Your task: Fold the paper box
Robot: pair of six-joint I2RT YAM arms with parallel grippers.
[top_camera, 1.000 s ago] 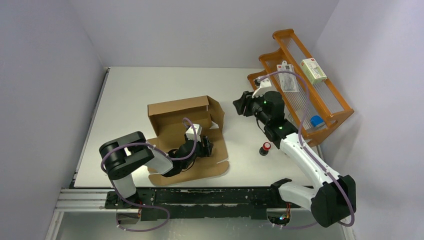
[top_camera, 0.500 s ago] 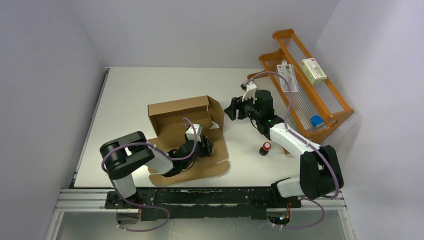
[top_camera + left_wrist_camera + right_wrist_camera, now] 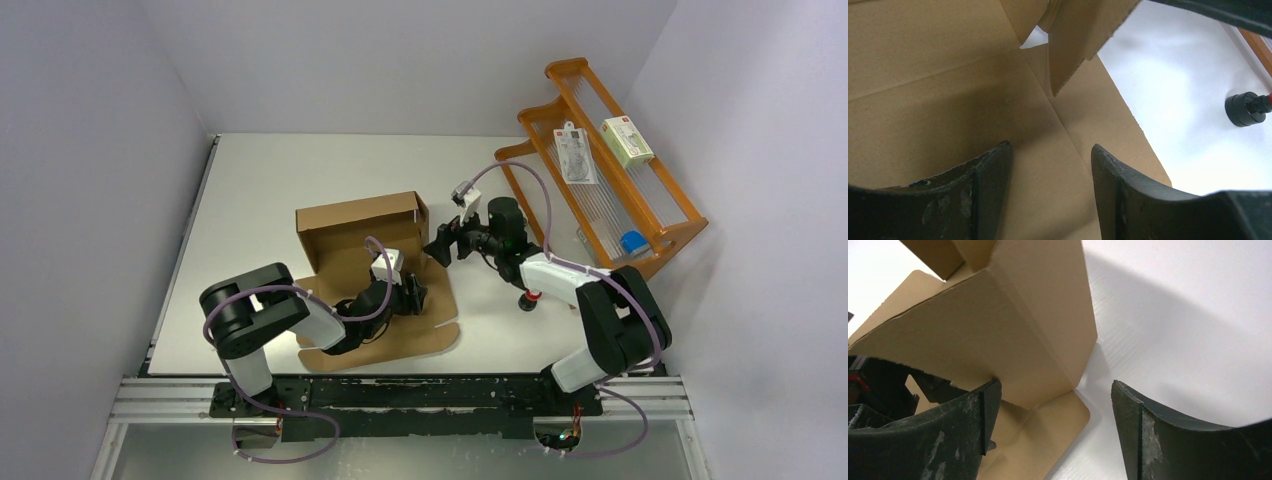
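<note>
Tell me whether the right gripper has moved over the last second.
Yes. In the top view the right gripper has swung left, away from the orange rack, up to the paper box's right side flap.

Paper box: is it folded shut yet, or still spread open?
Half folded, still open. The paper box has its far wall and right side flap standing, but the near panel lies flat on the table.

brown paper box [image 3: 355, 222], white table [image 3: 260, 180], orange rack [image 3: 573, 70]
</note>
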